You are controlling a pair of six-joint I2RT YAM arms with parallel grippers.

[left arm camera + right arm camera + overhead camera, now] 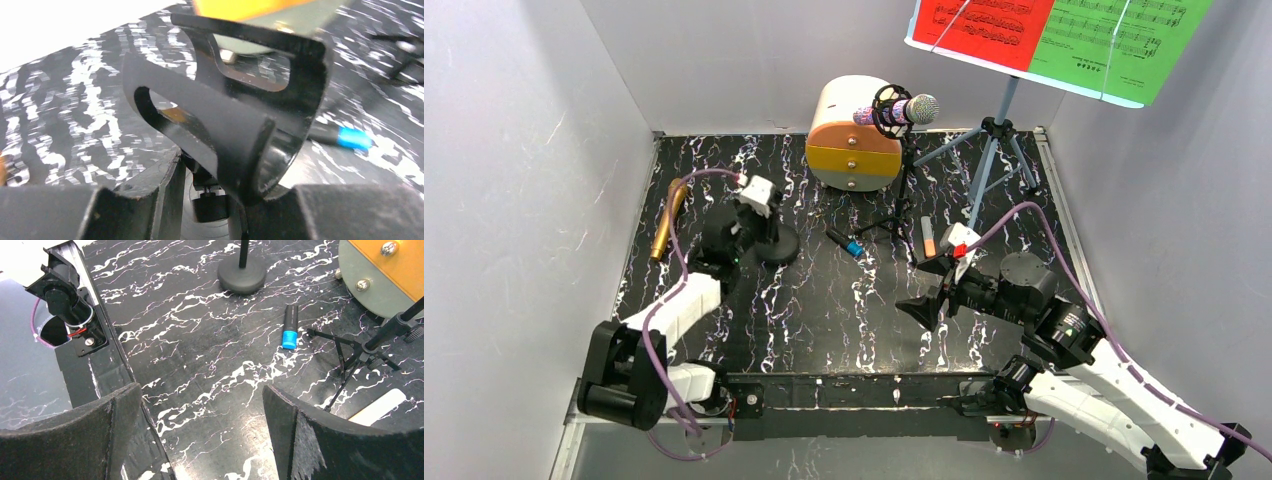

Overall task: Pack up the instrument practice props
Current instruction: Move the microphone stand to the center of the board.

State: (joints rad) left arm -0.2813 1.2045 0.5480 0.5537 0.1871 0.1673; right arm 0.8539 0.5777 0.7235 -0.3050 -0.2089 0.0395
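Note:
My left gripper (757,222) (220,210) sits at the top of a black round-base mic stand (776,243), its fingers close on both sides of the stand's black clip (225,115). The gold microphone (667,220) lies on the table to its left. The silver-headed purple microphone (902,110) rests on a black tripod (904,195) at the back. The pale-blue tripod (992,150) holds the red sheet (984,25) and green sheet (1124,40). My right gripper (924,287) (200,440) is open and empty above the table.
The round cream-and-orange cabinet (854,135) (390,270) stands at the back. A black stick with a blue tip (849,243) (290,327) (350,137) and a white-orange marker (927,235) lie mid-table. Grey walls enclose the table.

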